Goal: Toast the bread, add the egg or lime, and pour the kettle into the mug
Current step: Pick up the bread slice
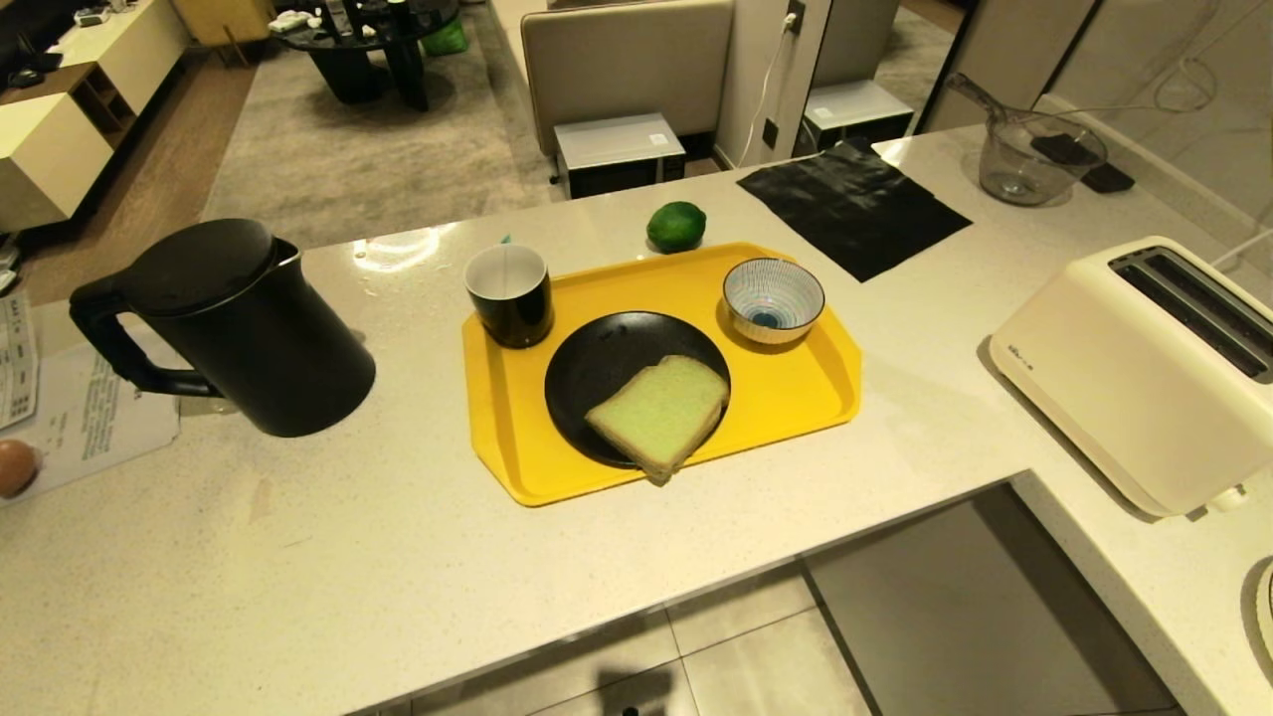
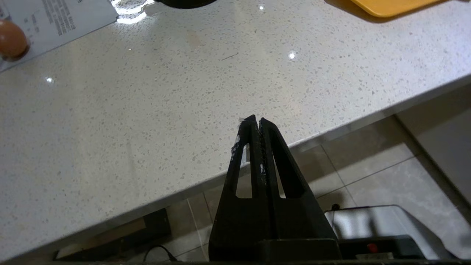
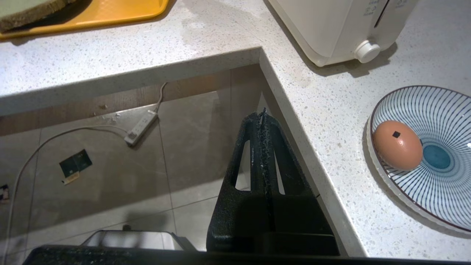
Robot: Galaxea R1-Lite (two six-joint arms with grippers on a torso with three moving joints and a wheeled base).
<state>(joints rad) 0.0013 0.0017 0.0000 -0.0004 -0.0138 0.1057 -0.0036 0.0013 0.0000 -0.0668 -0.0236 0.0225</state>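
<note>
A: Where do your task things sit right now?

B: In the head view you have the tray (image 1: 806, 398) in the middle of the desk (image 1: 348, 557). The bread (image 1: 661, 410) lies on the black plate (image 1: 597, 373) at frame centre, one corner hanging over the plate's lower rim. The mug (image 1: 509, 294) stands on the tray's upper left corner, and a striped bowl (image 1: 773, 298) sits on its upper right part. The lime (image 1: 676, 226) rests on the desk just above the tray's top edge.

A: And the kettle?

B: You see the kettle (image 1: 234, 328) at the left of the frame, well apart from the tray, lid on, handle pointing left. The toaster (image 1: 1144, 373) stands at the right edge.

A: Any eggs?

B: One egg (image 3: 397, 145) lies in a striped dish (image 3: 441, 191) at the right of the right wrist view, near the toaster. A darker brown egg (image 2: 13, 39) sits on a paper sheet (image 2: 70, 18) at the upper left of the left wrist view.

A: What about your pincers?

B: Your left pincer (image 2: 257, 121) is pressed fully together, holding nothing, above the desk's near edge. Your right pincer (image 3: 262, 114) is likewise closed and empty, over the floor (image 3: 110, 176) beside the desk's inner corner.
</note>
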